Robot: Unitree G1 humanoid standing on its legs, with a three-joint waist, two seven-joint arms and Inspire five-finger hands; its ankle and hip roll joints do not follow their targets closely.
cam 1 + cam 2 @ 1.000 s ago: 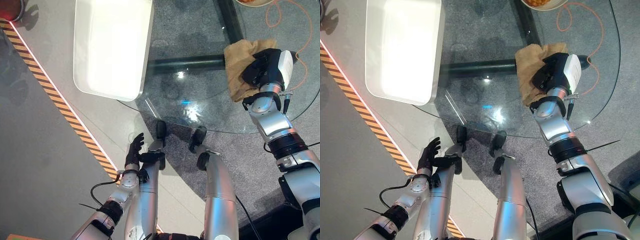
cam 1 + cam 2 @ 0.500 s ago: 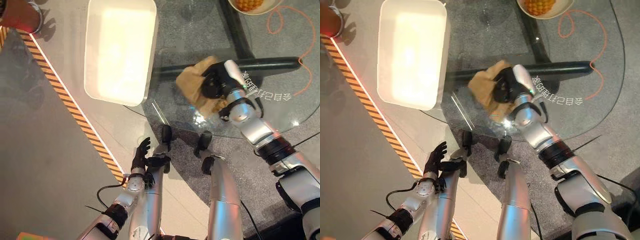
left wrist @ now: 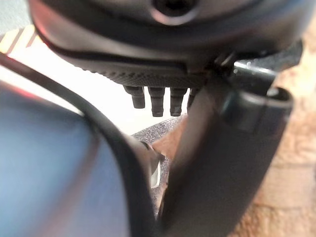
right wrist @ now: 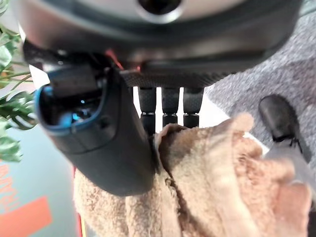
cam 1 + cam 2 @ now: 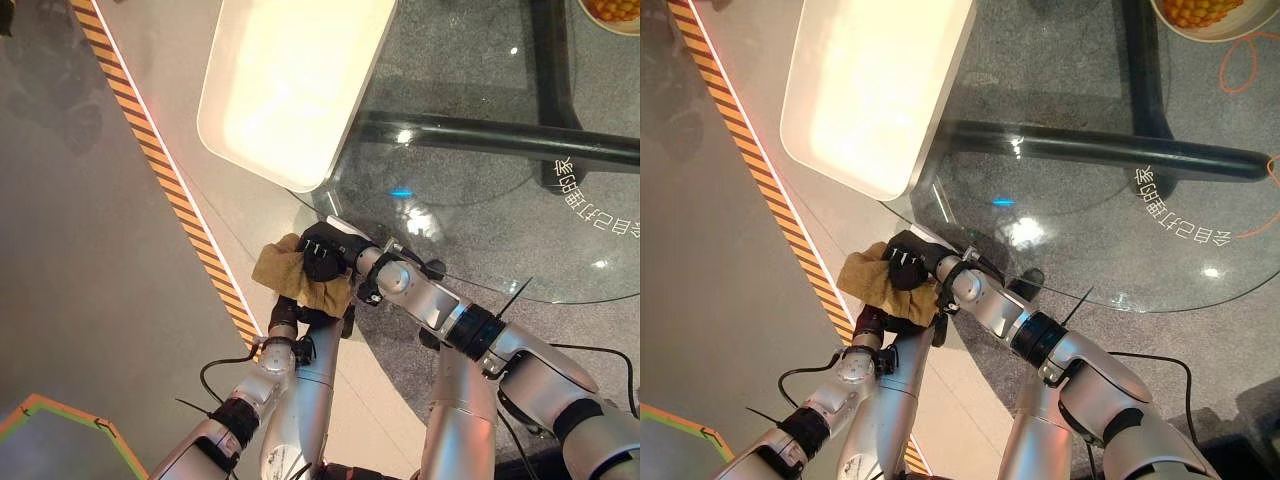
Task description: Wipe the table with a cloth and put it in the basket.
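Carrying the cloth (image 5: pixel 290 275) off the glass bench (image 5: pixel 480 200) edge: it is clamped in the right robot hand (image 5: pixel 322 252), above the left robot hand (image 5: pixel 283 322), which is open. Next, a swing over to the white basket (image 5: pixel 290 90) is called for

The basket (image 5: pixel 290 90) sits at the table's (image 5: pixel 480 220) ten o'clock edge. The cloth (image 5: pixel 285 275) hangs off the table's seven o'clock rim, under the right hand (image 5: pixel 322 252), with the left hand (image 5: pixel 283 325) just below it. A bowl (image 5: pixel 1205 15) lies at one o'clock.
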